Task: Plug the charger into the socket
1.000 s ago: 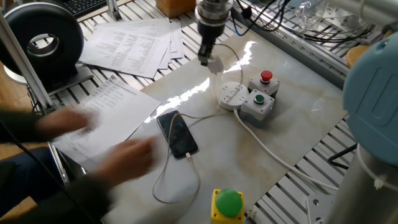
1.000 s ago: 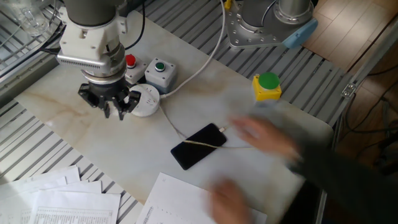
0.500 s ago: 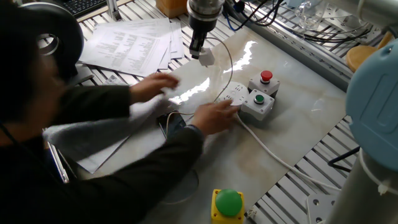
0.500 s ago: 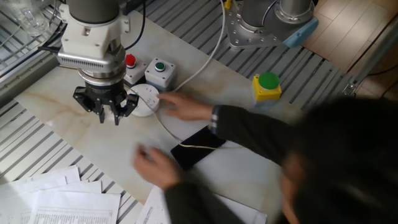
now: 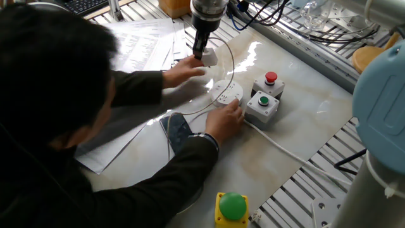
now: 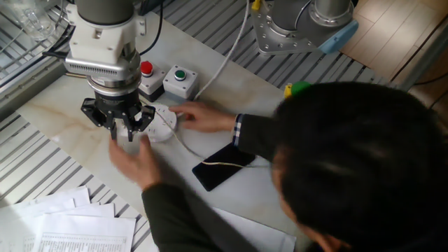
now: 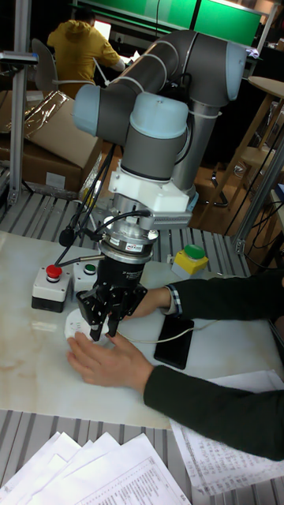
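The pale marble-patterned tabletop [image 5: 297, 120] carries all items and rests on a slatted metal frame. A person in a dark long-sleeved top [image 6: 336, 168] leans over it from the front, covering much of both fixed views. The grey UR5 arm with light-blue joint caps [image 7: 158, 102] descends from above and ends in the black two-finger hand [image 7: 105, 330], which points straight down just above the tabletop, beside the socket. The hand is clenched on the small white cube-shaped charger [image 5: 209, 58], held between the fingertips clear of the surface.

The person's two bare hands work under the tool. One [image 7: 106, 361] is raised off the tabletop, reaching to the charger at the robot hand's fingertips. The other [image 5: 224, 119] rests at the edge of the round white puck-shaped socket [image 5: 226, 93], which appears tilted up on that side. The socket sits just beside two grey button boxes, one with a red button [image 5: 270, 80] and one with a green button [image 5: 264, 104]. A thick white cord [image 5: 285, 149] runs from the socket towards the tabletop edge.

A black smartphone [image 6: 224, 166] lies flat near the person's forearm; a thin white cable [image 7: 175, 337] leads from it towards the charger. A yellow box with a green dome button [image 5: 231, 207] stands well apart, near the front edge. Printed paper sheets [image 6: 77, 227] lie at the tabletop's edge.
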